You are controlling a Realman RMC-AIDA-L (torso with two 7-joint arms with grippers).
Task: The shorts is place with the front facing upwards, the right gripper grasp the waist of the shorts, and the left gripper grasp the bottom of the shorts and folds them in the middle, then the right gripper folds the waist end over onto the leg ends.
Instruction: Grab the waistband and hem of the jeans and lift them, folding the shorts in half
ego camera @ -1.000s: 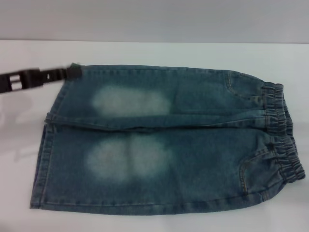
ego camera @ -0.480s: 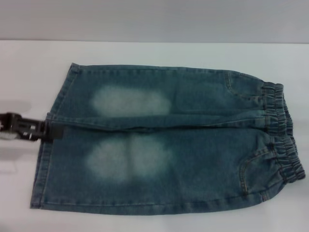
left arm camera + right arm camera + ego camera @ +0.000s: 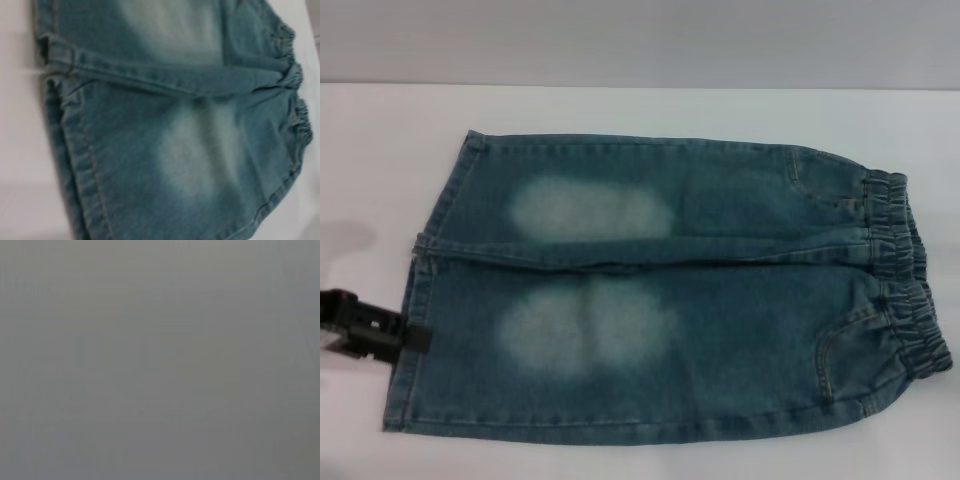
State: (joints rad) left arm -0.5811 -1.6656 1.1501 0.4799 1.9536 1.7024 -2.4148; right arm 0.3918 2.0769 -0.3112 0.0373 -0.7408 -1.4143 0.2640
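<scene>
On the white table [image 3: 620,110] the shorts [image 3: 660,290] lie flat, pale patches on both legs, gathered waistband [image 3: 905,270] rightward. The left gripper [image 3: 418,338] sits at the near leg's hem; its jaws' opening cannot be told.

A white desk [image 3: 620,110] fills the frame; a grey band, perhaps a wall [image 3: 640,40], crosses the top.

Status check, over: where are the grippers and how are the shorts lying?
Left gripper at the near leg hem of the blue denim shorts. Right gripper out of view. Shorts flat on the white table, elastic waistband to the right. Nothing in the way.
</scene>
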